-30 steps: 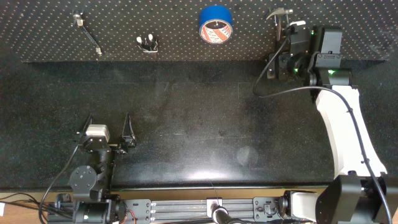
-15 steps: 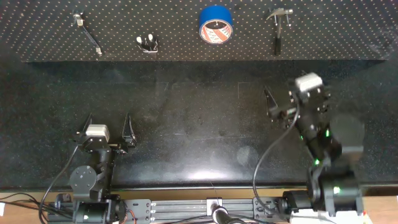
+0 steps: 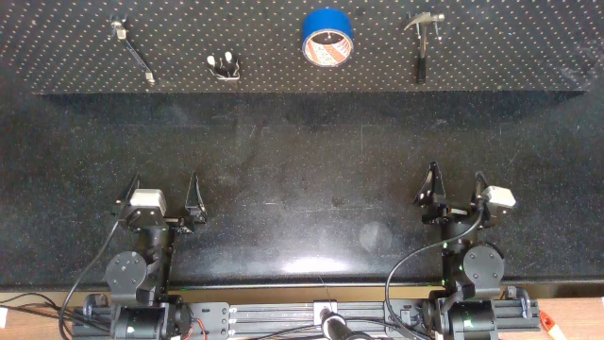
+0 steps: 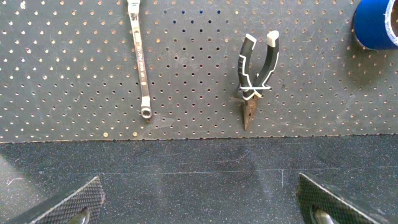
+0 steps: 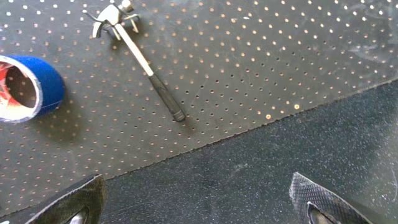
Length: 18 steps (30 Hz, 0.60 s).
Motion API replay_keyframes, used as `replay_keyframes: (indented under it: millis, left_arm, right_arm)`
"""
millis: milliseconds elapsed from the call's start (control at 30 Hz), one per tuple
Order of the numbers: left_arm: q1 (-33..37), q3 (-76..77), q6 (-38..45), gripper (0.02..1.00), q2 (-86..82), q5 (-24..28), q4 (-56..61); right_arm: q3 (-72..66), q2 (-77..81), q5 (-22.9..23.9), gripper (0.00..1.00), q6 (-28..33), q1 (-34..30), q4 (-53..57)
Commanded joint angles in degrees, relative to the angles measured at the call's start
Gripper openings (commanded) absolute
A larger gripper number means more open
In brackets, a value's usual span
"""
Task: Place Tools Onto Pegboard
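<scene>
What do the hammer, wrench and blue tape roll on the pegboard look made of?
Small claw hammer: glinting metal head and shaft; dark matte grip, probably rubber. Long slim wrench: bright bare metal, likely steel. Blue tape roll: matte blue tape, plastic or cloth, around a printed core, perhaps cardboard.

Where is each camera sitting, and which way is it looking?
Top view: overhead, looking down at the pegboard; both arms show at the bottom, left gripper and right gripper, jaws open.
Left wrist view: on the left arm, facing the wrench and pliers; its own jaws show.
Right wrist view: on the right arm, facing the hammer; its own jaws show.
Both wrist views share the blue tape.
</scene>
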<state>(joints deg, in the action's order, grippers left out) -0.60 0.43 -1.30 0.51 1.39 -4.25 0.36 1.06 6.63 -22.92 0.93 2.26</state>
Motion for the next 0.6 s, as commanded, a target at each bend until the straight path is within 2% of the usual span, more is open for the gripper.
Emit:
replay_keyframes:
  millis: [33, 67, 167, 267, 300, 333, 433, 533, 600]
  left_arm:
    - [-0.2, -0.1, 0.7, 0.996, -0.3, 0.6, -0.3]
    - [-0.2, -0.1, 0.7, 0.996, -0.3, 0.6, -0.3]
    - [-0.2, -0.1, 0.7, 0.993, -0.3, 0.6, -0.3]
    - [-0.2, -0.1, 0.7, 0.996, -0.3, 0.6, -0.3]
    - [-0.2, -0.1, 0.7, 0.996, -0.3, 0.6, -0.3]
    - [-0.2, -0.1, 0.7, 0.996, -0.3, 0.6, -0.3]
    - [-0.2, -0.1, 0.7, 0.993, -0.3, 0.6, -0.3]
    - [-0.2, -0.1, 0.7, 0.996, -0.3, 0.6, -0.3]
    - [-0.2, -0.1, 0.7, 0.996, -0.3, 0.6, -0.3]
  right_arm:
    - [-0.1, -1.0, 4.4, 0.961, -2.4, 0.2, -0.4]
    - [-0.1, -1.0, 5.5, 0.961, -4.7, 0.2, 0.6]
    - [-0.1, -1.0, 5.7, 0.961, -3.6, 0.2, 0.9]
    - [-0.1, -1.0, -1.6, 0.961, -0.8, 0.3, 1.4]
    - [-0.1, -1.0, -7.2, 0.963, 5.4, 0.3, 2.0]
    - [-0.1, -1.0, -8.8, 0.963, 8.5, 0.3, 1.9]
    - [-0.1, -1.0, -8.6, 0.961, 8.9, 0.3, 1.9]
    - [-0.1, -1.0, -8.9, 0.961, 15.0, 0.3, 1.9]
    - [-0.1, -1.0, -9.1, 0.963, 16.7, 0.3, 1.9]
